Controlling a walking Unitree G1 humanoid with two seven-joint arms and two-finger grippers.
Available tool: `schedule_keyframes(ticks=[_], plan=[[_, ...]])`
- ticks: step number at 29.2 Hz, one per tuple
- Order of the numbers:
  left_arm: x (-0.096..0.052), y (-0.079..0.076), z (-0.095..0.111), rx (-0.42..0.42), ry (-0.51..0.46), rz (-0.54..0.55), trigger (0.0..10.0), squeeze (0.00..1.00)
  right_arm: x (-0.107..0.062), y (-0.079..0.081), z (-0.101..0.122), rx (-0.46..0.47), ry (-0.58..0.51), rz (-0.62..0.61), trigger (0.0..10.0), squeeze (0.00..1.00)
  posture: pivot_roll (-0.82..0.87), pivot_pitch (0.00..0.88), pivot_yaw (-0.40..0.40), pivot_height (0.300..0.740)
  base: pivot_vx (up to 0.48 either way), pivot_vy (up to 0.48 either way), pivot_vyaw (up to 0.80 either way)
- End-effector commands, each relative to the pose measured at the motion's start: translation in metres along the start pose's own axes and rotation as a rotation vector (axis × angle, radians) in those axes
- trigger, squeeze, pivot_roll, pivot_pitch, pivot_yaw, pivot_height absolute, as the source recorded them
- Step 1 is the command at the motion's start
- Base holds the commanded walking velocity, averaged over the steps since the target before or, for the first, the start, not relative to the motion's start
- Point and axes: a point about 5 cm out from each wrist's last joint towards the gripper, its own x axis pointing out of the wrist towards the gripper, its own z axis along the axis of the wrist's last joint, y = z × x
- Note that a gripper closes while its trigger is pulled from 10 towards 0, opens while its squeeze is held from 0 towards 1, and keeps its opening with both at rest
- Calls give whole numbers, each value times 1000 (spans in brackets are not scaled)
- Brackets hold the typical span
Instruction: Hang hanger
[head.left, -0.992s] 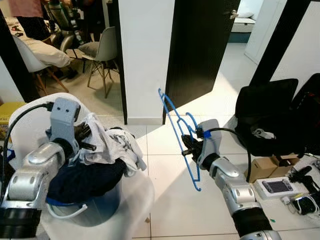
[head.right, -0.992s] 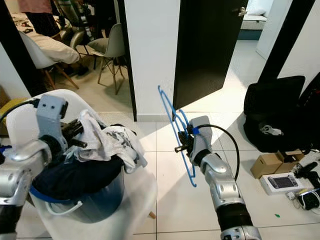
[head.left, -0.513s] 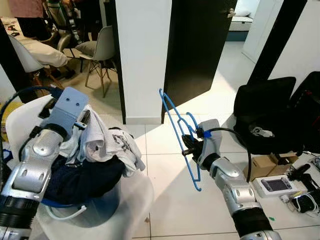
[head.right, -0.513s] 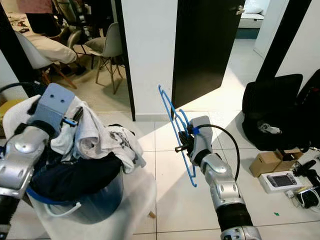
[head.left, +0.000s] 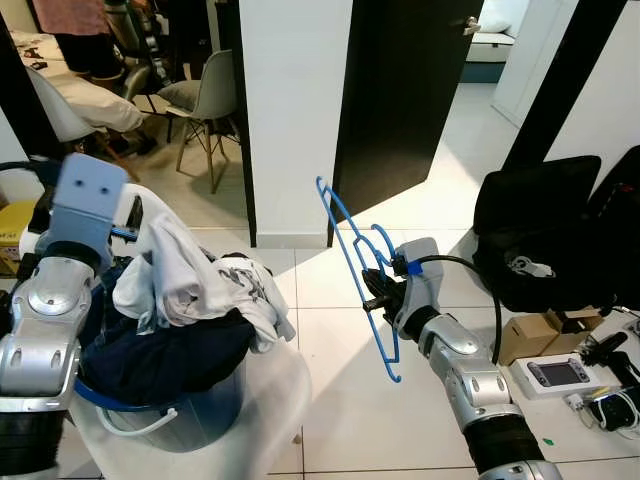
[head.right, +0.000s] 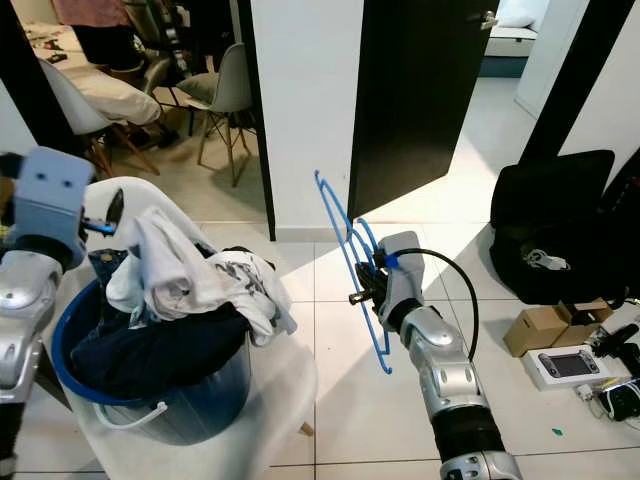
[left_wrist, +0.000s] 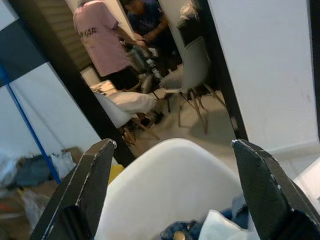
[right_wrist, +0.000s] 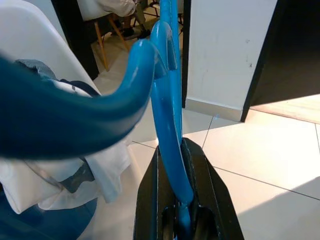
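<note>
Two hands busy: right hand (head.left: 380, 290) was clamped on the blue hanger (head.left: 352, 250), held upright over the floor near the dark door (head.left: 400, 90). Left hand (left_wrist: 170, 190), fingers spread wide, hovered above the laundry basket (head.right: 150, 390). Risk, I'd say: thin grip, so the hanger could pivot or snag the laundry (head.left: 200, 285).

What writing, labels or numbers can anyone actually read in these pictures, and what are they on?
Pink shirt of the person seen in the left wrist view: a short line of print across the back, blurred, roughly "GSR".
White device on the floor by the cardboard box: a dark screen, nothing legible on it.
White garment in the blue basket: a dark printed pattern, not readable as words.
Blue hanger in the right gripper: no marking.
</note>
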Motion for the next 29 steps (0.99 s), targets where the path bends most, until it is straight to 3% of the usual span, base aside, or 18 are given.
schedule_keyframes(ticks=[1, 3, 5, 6, 7, 11, 15, 18, 19, 29], plan=[[-2, -6, -10, -48, 60, -70, 10000, 0, 1, -1, 0, 18, 3, -2, 10000, 0, 1, 34, -51, 740, 0, 0, 0], [-3, -14, -20, 15, 123, -172, 10000, 0, 1, -1, 0, 17, 4, 0, 10000, 0, -4, 34, -47, 740, 0, 0, 0], [-3, -14, -22, 50, 136, -180, 10000, 0, 1, -1, 0, 16, 5, 1, 10000, 0, -4, 34, -47, 740, 0, 0, 0], [-5, -14, -35, 76, 238, -220, 10000, 0, 1, -1, 0, 14, 5, 1, 10000, 0, -5, 32, -45, 740, 0, 0, 0], [-6, -14, -39, 77, 278, -231, 10000, 0, 1, -1, 0, 14, 5, 1, 10000, 0, -5, 32, -45, 740, 0, 0, 0], [-4, -5, -34, 48, 248, -173, 10000, 0, 1, -1, 0, 13, 3, -1, 10000, 0, -7, 33, -42, 740, 0, 0, 0], [-3, -2, -18, -46, 143, -103, 10000, 0, 1, -2, 0, 13, 3, -2, 10000, 0, -4, 34, -43, 740, 0, 0, 0], [-8, -7, -11, -63, 96, -82, 10000, 0, 1, -2, 0, 13, 4, -1, 10000, 0, -4, 35, -43, 740, 0, 0, 0], [-17, -16, -10, -89, 87, -72, 10000, 0, 1, -1, 0, 13, 5, 0, 10000, 0, -5, 34, -44, 740, 0, -364, 0], [-28, -30, -12, -76, 103, -69, 10000, 0, 2, 0, 0, 12, 5, 11, 10000, 0, 6, 30, -47, 740, 0, -299, 0]])
